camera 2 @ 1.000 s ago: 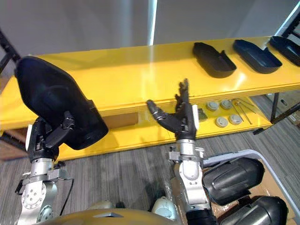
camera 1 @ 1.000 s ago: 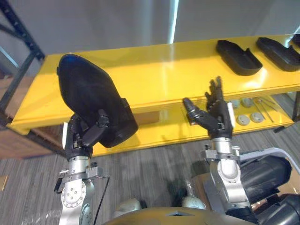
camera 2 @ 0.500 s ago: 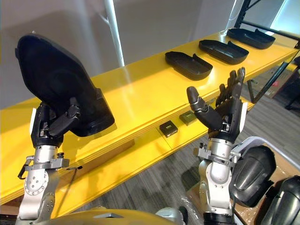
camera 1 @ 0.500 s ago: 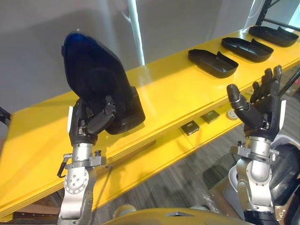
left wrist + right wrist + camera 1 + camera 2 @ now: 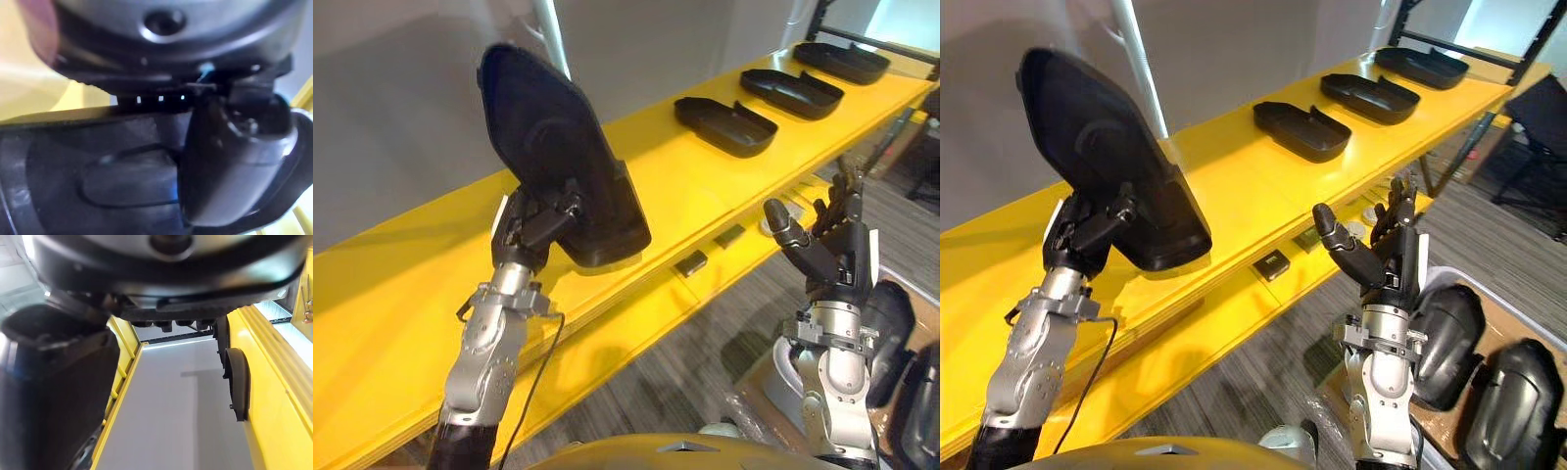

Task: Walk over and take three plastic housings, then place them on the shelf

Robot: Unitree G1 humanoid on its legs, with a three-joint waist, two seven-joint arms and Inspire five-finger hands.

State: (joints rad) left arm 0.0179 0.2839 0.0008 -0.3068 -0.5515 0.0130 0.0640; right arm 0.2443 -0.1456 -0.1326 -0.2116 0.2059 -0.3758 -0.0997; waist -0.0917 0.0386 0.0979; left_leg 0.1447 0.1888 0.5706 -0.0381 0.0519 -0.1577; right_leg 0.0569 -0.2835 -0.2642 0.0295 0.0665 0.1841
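Risk: the black plastic housing (image 5: 548, 137) is gripped by its lower end only and stands tall, so it could be tipped or dropped edge-first onto the yellow shelf (image 5: 401, 294) if released too soon. Prob needs laying flat first.
Housing vs fingers: the lower end is clamped in the left hand (image 5: 530, 233), with fingers (image 5: 558, 210) curled round it. The rest sticks up above them, over the shelf; contact w/ shelf can't be told.
Right hand (image 5: 834, 262): held up near the shelf edge, fingers spread, nothing gripped.
Shelved: three black housings (image 5: 725, 125) are laid in a row further right.
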